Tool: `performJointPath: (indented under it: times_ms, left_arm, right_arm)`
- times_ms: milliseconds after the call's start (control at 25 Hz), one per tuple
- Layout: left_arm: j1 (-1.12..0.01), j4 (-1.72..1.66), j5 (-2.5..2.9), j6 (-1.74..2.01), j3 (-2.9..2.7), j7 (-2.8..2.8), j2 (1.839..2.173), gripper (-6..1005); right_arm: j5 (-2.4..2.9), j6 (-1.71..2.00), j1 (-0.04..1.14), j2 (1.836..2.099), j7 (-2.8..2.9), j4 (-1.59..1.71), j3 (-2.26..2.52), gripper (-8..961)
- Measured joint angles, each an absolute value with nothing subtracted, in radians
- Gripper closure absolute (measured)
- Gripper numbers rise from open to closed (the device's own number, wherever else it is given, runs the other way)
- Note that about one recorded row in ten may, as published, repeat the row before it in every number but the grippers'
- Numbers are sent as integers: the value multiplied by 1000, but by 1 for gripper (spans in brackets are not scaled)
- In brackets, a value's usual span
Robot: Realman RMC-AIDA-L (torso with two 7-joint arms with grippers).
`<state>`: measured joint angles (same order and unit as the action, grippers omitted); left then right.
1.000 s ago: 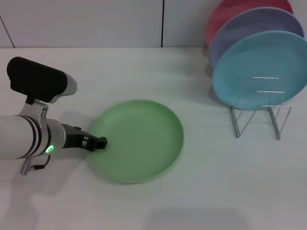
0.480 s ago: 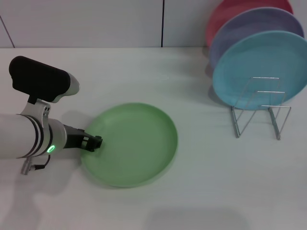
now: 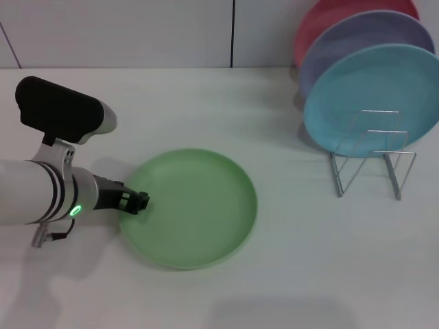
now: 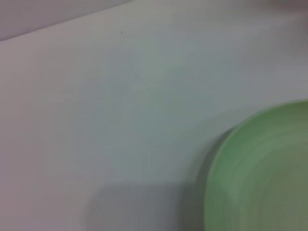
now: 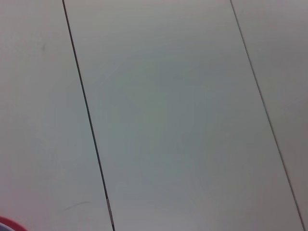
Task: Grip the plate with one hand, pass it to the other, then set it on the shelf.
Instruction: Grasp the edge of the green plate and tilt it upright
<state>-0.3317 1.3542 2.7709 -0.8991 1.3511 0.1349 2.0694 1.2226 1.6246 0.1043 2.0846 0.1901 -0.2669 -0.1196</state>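
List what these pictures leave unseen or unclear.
- Right gripper: in no view; its wrist camera shows only wall panels and a sliver of the red plate's rim.
- Left gripper: head view shows it at the green plate rim, too small to tell whether its jaws clamp it.
- Red plate: mostly behind the lavender plate, head view.

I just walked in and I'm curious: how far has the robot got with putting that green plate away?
Early days. The left gripper is closing on the green plate at its rim, and the plate still looks to be lying on the table. No second gripper shows yet, so the handover and setting it in the wire rack remain.
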Motion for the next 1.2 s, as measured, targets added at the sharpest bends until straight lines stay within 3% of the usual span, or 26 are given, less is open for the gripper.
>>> performJointPath:
  times_ms: [600,1040,1200]
  left_arm:
    - [-334,1364,2775,-905,1353,135,2068,634]
    - [-359,1368,2777,-928,1342,136,2068,952]
    - [-356,1388,2779,-932,1341,134,2068,952]
  right_arm:
    - [1223,1624,104,2085,190,-269,-120,188]
    - [1223,1623,103,2085,190,-268,-120,193]
    - [1222,1628,99,2085,190,-269,-120,194]
